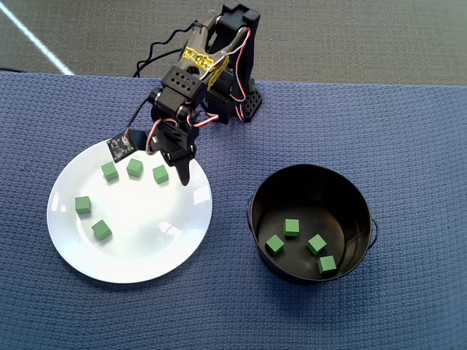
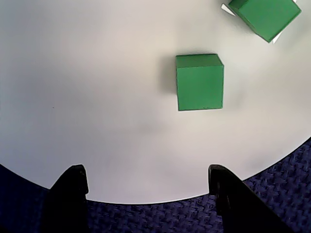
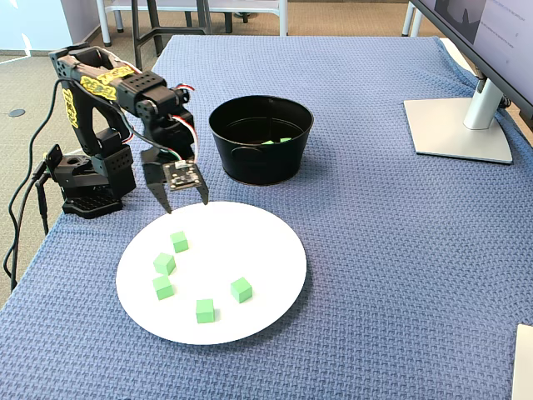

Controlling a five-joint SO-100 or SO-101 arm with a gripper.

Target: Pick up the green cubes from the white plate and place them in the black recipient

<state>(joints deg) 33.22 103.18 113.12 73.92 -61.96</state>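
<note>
Gripper poised over the plate rim, jaws apart and empty; five cubes lie on the plate and four more in the pot. Each cube looks light, rigid and matte, so it should hold by friction. Best grip is probably across two opposite flat faces of the nearest cube, squarely, since the glossy plate may let it slide

green cubes, white plate, blue woven cloth

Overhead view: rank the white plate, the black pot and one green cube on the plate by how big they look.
1. The white plate, widest of the three.
2. The black pot, somewhat narrower across; its tall walls bring its rim nearer the camera, so the gap is unsure.
3. The green cube, far smaller.
</note>
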